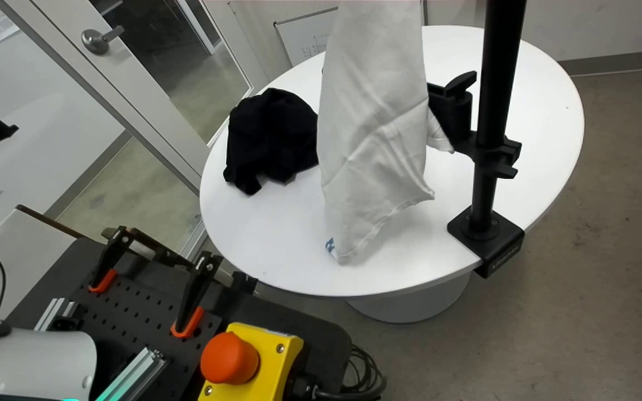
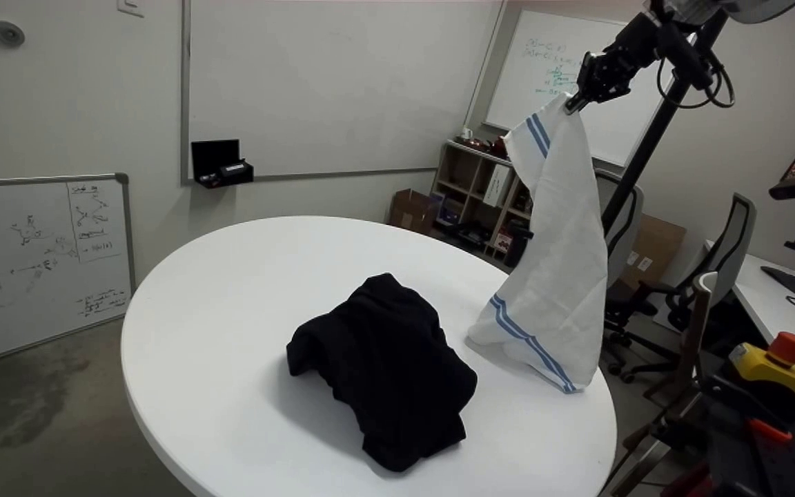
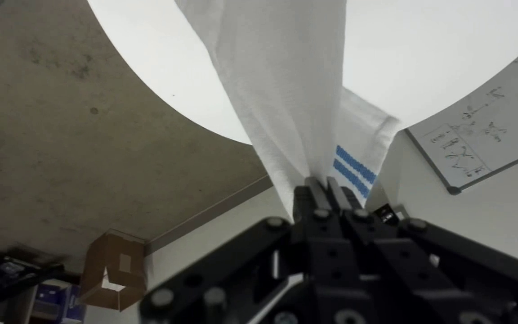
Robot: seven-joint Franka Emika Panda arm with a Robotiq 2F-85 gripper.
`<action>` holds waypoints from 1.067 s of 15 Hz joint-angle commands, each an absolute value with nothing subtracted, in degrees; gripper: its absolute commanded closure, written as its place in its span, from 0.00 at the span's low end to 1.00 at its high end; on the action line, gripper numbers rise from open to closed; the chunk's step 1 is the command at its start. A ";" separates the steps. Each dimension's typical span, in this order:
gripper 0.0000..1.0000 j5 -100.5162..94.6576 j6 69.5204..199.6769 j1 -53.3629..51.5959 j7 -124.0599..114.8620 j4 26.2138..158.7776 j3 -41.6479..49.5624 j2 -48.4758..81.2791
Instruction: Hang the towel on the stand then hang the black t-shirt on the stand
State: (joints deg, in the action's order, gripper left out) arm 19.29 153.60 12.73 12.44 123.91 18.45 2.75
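While the round white surface [image 2: 232,297] carried the stand [image 1: 494,100] at its edge, the towel [image 2: 566,255] hung near it, with its lower end low over the surface; whether cloth touched metal I could not tell; thin and limp, it would likely weigh little and swing or bunch, so a hold along its upper edge seemed right; the black t-shirt [image 2: 384,373] lay crumpled on the surface, probably soft and inclined to sag open, best lifted by a raised ridge; the pincer [image 3: 324,183] was pinched narrow on the towel's top, near a striped corner.
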 commanded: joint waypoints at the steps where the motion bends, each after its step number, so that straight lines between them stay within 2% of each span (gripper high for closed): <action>1: 1.00 12.59 153.12 13.87 1.98 115.03 17.49 12.30; 5: 1.00 6.54 151.66 13.16 -6.95 108.66 18.23 19.22; 6: 0.73 5.35 150.79 12.90 -8.97 107.36 18.50 20.53; 7: 0.72 4.58 150.22 12.81 -10.26 106.32 18.48 21.48; 8: 0.66 3.89 149.84 12.72 -11.38 105.56 18.51 22.27; 16: 0.09 2.85 147.16 13.25 -11.91 104.57 16.96 22.91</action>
State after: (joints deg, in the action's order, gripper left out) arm 3.38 150.00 12.77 -12.22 105.43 18.03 23.42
